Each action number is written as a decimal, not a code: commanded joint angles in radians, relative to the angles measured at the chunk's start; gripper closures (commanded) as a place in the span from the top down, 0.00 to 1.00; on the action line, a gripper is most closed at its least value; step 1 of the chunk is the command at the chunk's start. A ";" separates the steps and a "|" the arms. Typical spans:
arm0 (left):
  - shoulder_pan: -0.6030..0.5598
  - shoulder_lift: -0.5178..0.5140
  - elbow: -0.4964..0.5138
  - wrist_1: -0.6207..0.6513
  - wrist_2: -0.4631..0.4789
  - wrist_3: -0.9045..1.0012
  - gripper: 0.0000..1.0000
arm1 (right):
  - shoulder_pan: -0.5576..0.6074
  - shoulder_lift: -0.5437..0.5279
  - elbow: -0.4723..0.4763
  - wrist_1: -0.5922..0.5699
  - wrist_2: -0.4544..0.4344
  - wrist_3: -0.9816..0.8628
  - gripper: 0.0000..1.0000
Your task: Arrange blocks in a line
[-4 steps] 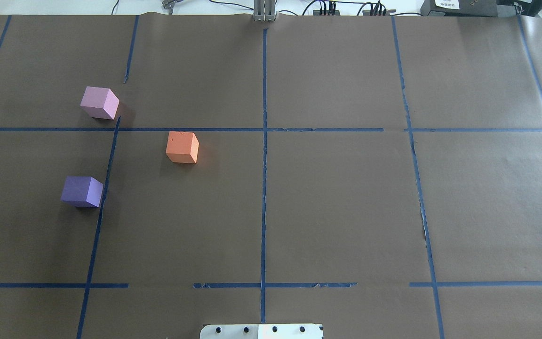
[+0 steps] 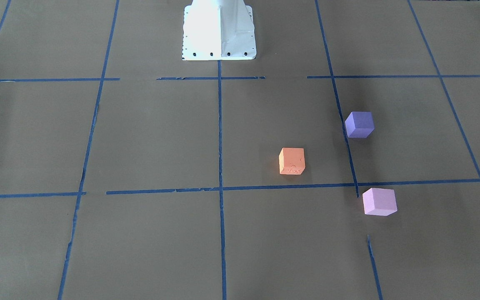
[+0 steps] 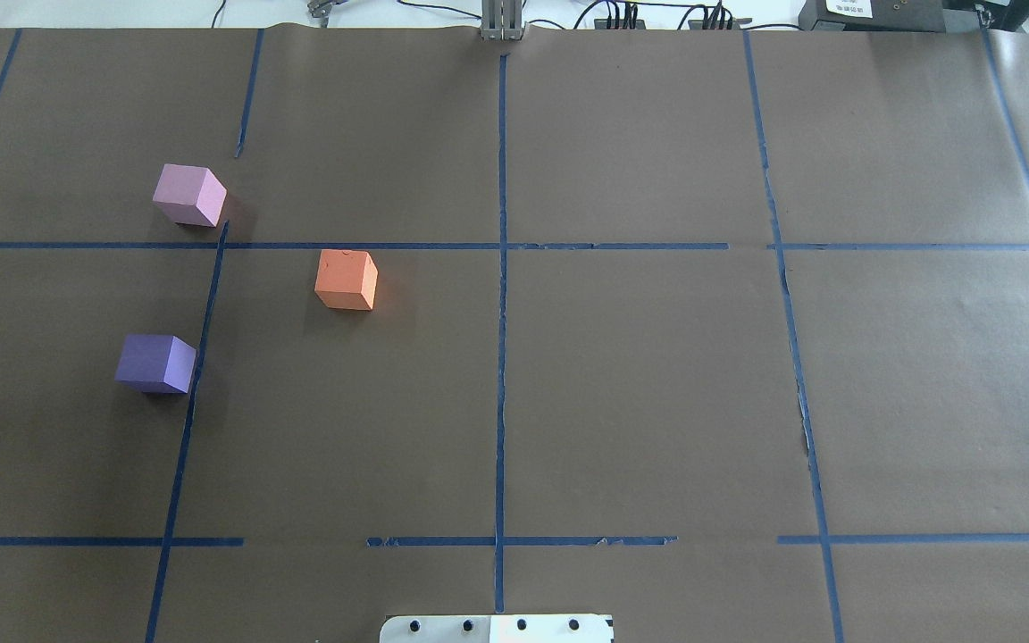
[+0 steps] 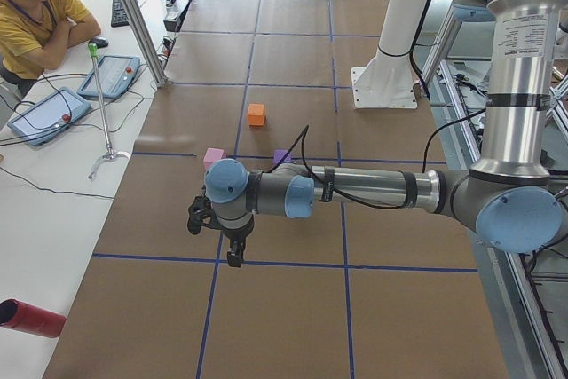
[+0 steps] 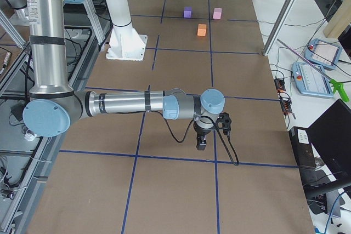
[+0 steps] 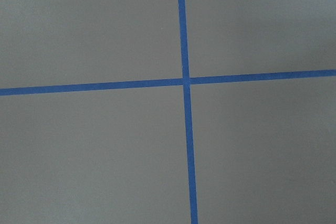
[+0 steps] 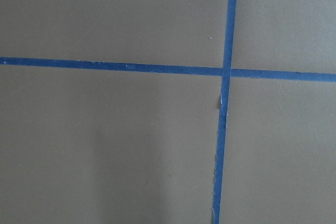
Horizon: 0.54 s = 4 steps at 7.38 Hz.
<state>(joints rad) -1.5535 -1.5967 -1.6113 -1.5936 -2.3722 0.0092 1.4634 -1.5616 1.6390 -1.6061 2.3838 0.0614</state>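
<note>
All three blocks sit well apart on the left half of the bench [image 3: 639, 402], in a triangle: pink block [image 3: 188, 195] farthest, orange block [image 3: 347, 279] toward the middle, violet block [image 3: 155, 363] nearest. They look like light, soft, matte foam, so I'd pinch gently across opposite flat faces. My left pincer [image 4: 234, 256] and right pincer [image 5: 201, 145] hang far off; I cannot tell if either is apart or together.

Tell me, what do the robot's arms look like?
Both the left arm and right arm are silver metal tubes linked by grey joints with pale blue round caps. A thin black cable loops along each forearm. A printed label marks each upright tube. The left end effector and right end effector are small and black.
</note>
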 commanded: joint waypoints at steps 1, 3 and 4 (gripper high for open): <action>0.007 -0.042 -0.047 0.001 -0.010 -0.008 1.00 | 0.000 0.000 0.001 0.000 0.000 0.000 1.00; 0.106 -0.086 -0.056 0.003 -0.004 -0.035 1.00 | 0.000 0.000 -0.001 0.000 0.000 0.000 1.00; 0.153 -0.170 -0.062 0.001 -0.001 -0.145 1.00 | 0.000 0.000 -0.001 0.000 0.000 0.000 1.00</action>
<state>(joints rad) -1.4651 -1.6896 -1.6647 -1.5913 -2.3771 -0.0438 1.4634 -1.5616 1.6385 -1.6061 2.3838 0.0613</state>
